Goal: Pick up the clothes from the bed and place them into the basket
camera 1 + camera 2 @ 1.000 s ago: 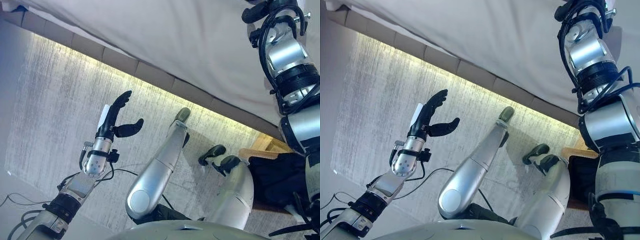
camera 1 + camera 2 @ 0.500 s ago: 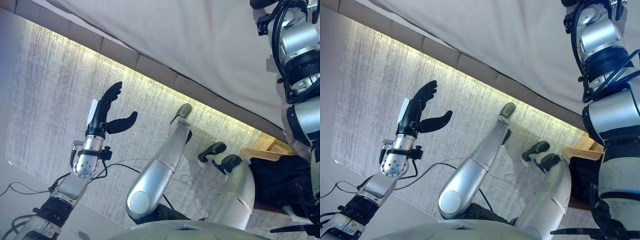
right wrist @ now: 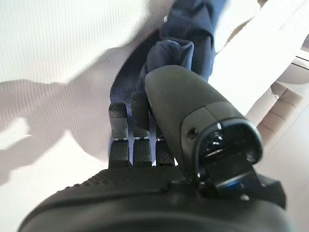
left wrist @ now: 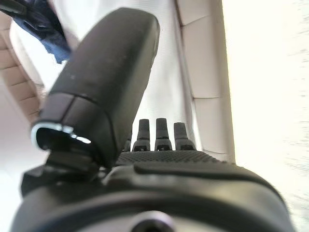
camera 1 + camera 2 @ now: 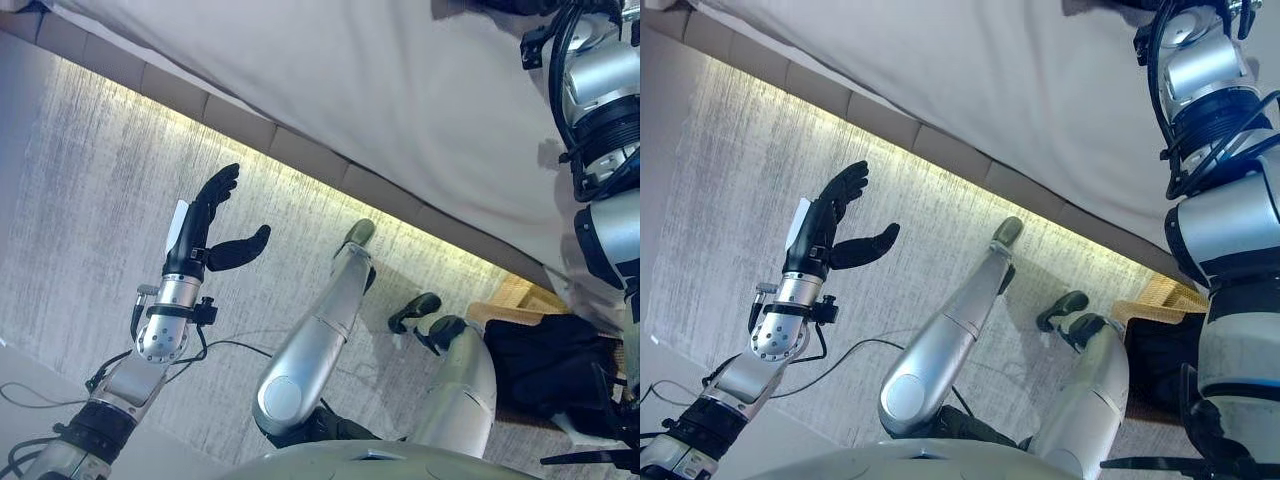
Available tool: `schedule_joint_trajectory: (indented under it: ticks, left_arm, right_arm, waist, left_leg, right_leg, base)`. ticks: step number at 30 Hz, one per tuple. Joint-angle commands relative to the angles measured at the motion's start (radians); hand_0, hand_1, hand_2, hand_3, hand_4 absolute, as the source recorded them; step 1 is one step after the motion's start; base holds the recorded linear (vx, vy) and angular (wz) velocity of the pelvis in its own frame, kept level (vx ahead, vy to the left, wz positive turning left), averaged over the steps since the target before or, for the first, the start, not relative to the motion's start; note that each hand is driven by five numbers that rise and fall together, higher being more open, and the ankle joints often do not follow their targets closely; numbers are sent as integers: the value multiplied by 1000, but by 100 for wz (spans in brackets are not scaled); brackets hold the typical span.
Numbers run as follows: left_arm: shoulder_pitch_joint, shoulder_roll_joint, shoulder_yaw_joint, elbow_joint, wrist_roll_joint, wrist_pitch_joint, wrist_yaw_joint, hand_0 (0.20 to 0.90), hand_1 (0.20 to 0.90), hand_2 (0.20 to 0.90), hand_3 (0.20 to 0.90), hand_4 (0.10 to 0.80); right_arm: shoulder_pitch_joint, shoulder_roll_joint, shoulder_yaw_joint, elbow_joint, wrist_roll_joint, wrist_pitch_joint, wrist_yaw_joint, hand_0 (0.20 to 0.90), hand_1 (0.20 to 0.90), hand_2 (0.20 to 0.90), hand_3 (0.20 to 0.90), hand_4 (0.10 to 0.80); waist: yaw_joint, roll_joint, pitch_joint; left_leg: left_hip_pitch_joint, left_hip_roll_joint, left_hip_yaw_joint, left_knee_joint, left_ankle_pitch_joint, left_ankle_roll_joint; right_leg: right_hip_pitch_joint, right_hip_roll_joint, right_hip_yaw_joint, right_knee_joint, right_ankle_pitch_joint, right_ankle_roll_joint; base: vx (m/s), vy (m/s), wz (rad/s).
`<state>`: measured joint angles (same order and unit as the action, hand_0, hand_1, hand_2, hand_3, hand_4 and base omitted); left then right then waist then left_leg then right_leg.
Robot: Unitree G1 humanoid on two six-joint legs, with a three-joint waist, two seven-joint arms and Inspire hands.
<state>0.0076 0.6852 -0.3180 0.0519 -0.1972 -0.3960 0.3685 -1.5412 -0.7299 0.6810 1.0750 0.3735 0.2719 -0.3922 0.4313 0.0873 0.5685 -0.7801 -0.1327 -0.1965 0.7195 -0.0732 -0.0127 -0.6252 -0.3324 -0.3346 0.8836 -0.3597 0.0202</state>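
Up on the bed (image 5: 400, 90), right at our right hand (image 3: 145, 159), is where the action is. In the right wrist view a navy garment (image 3: 190, 43) is bunched between the thumb and fingers, caught in their grip. The fingers are straight and the thumb is down over the garment, so that hand is closed and holding it.

The garment reads as a long, twisted roll. Its long axis runs away from the hand, roughly 12 to 6 o'clock along the line of the fingers, with the near end pointing back at the palm. So our guess is the next move is a lift, not a sideways sweep.

The left hand (image 5: 205, 225) is well apart from all this, hanging over the floor at about 9 o'clock in the head views, fingers loose and thumb splayed, empty. The right hand is clearly the one holding the garment.

The basket (image 5: 520, 300) sits on the floor at about 4 o'clock with dark clothes (image 5: 550, 365) already in it, below the right arm.
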Motion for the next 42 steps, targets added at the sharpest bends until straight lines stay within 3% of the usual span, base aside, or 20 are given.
schedule_joint_trajectory:
  ticks: [1,5,11,17,18,23,29,34,42]
  left_arm:
    - [-26,13,52,-32,-13,-78,51,900,900,900,900,800]
    - [-66,4,49,-11,-42,-28,40,900,900,900,900,800]
    - [-89,-23,45,37,-70,30,29,900,900,900,900,800]
    - [-111,-45,41,62,-31,101,11,900,900,900,900,800]
    - [-116,-45,34,72,-26,105,12,900,900,900,900,800]
    - [-129,-61,16,129,27,191,23,900,900,900,900,800]
    - [-179,-74,-32,208,54,255,25,900,900,900,900,800]
    - [-225,-82,-55,285,57,259,13,900,900,900,900,800]
    - [-263,-111,-70,412,83,263,6,900,900,900,900,800]
  right_arm:
    - [-121,-62,60,-27,-33,-129,-4,300,300,300,200,100]
    - [-119,-76,52,-20,-55,-142,48,300,300,300,200,100]
    - [-87,-97,36,-27,-57,-158,107,300,300,300,200,100]
    - [-24,-133,13,-59,-49,-162,162,300,300,300,200,100]
    - [-13,-136,13,-65,-46,-162,168,300,300,300,200,100]
    - [82,-159,-10,-112,-11,-189,252,300,300,300,200,100]
    - [216,-173,-79,-167,-23,-228,298,300,300,300,200,100]
    - [284,-200,-129,-196,-17,-250,299,300,300,300,200,100]
    - [380,-275,-211,-340,9,-263,240,300,300,300,200,100]
  waist:
    - [-3,-11,-48]
    - [-20,-22,-49]
    - [-39,-55,-113]
    - [-74,-85,-195]
    - [-82,-87,-209]
    - [-163,-128,-317]
    - [-253,-131,-405]
    - [-297,-134,-443]
    - [-391,-142,-492]
  left_leg:
    - [124,-7,105,-68,-56,69]
    - [254,-4,102,-130,-53,60]
    - [386,10,93,-219,-50,50]
    - [544,43,88,-370,-20,27]
    - [558,48,93,-402,13,30]
    - [697,73,133,-548,43,21]
    - [793,107,180,-704,98,8]
    - [839,113,203,-794,127,0]
    - [851,125,260,-807,98,-4]
  right_leg:
    - [75,91,-53,-23,107,-29]
    - [197,79,-48,-97,120,-21]
    - [340,73,-55,-228,144,-9]
    - [504,108,-49,-430,198,7]
    - [521,116,-59,-479,233,3]
    - [624,170,1,-657,303,25]
    - [669,207,62,-787,371,41]
    - [689,225,94,-865,414,54]
    - [674,243,186,-943,458,65]
  base:
    - [-50,-27,-21]
    - [-35,-31,-9]
    - [17,-28,-10]
    - [13,-42,-14]
    - [-76,-32,-14]
    - [31,-22,-20]
    - [19,27,-34]
    - [-3,-12,-35]
    - [-15,-5,-36]
